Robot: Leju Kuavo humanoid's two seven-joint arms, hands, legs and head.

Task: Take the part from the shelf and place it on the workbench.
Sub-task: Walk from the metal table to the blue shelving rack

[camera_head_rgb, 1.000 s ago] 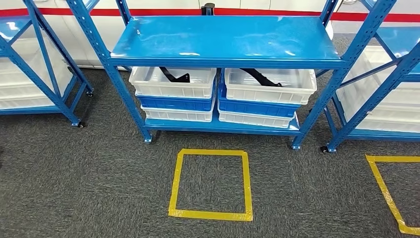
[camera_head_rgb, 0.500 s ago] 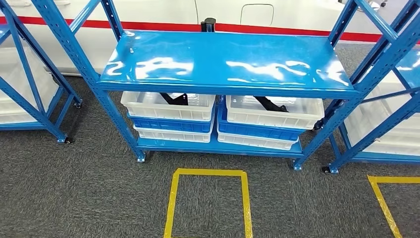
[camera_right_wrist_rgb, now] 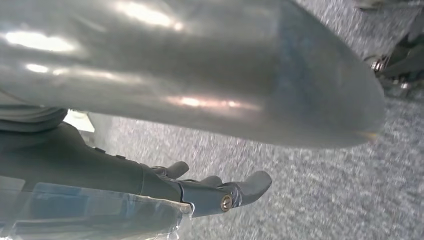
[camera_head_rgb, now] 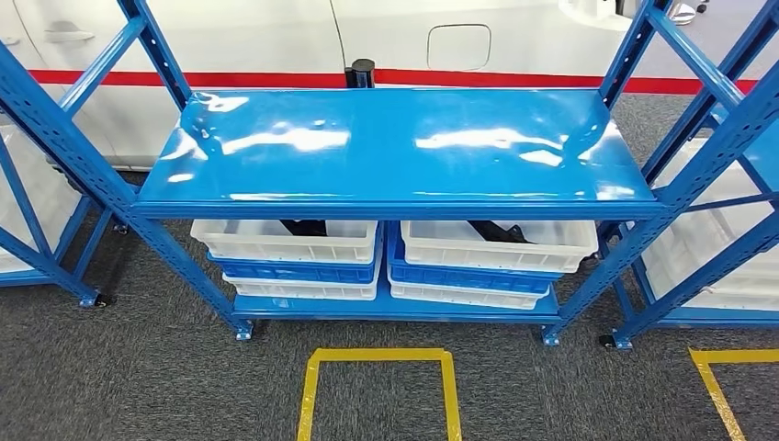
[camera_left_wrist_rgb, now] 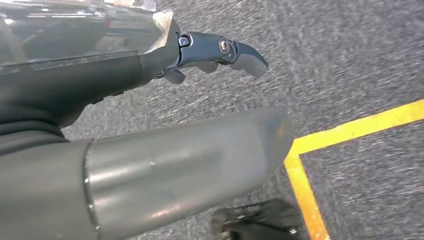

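A blue shelf rack (camera_head_rgb: 395,147) stands ahead with a bare, glossy upper board. On its lower board two stacks of white and blue bins sit side by side. A black part (camera_head_rgb: 305,226) lies in the left top bin (camera_head_rgb: 285,241), and another black part (camera_head_rgb: 501,231) lies in the right top bin (camera_head_rgb: 496,246); the upper board hides most of both. My left hand (camera_left_wrist_rgb: 150,100) hangs over the carpet, thumb and fingers apart, holding nothing. My right hand (camera_right_wrist_rgb: 200,125) also hangs over the carpet with fingers stretched out and nothing in them.
More blue racks with white bins stand at the left (camera_head_rgb: 37,202) and right (camera_head_rgb: 716,239). A yellow tape square (camera_head_rgb: 377,390) marks the grey carpet before the rack, with another tape corner (camera_head_rgb: 726,386) at the right. A white car with a red stripe (camera_head_rgb: 413,78) stands behind.
The whole picture has shifted: the camera has come closer to the rack and tilted up, so the rack looks larger and the tape square has slid toward the bottom edge.
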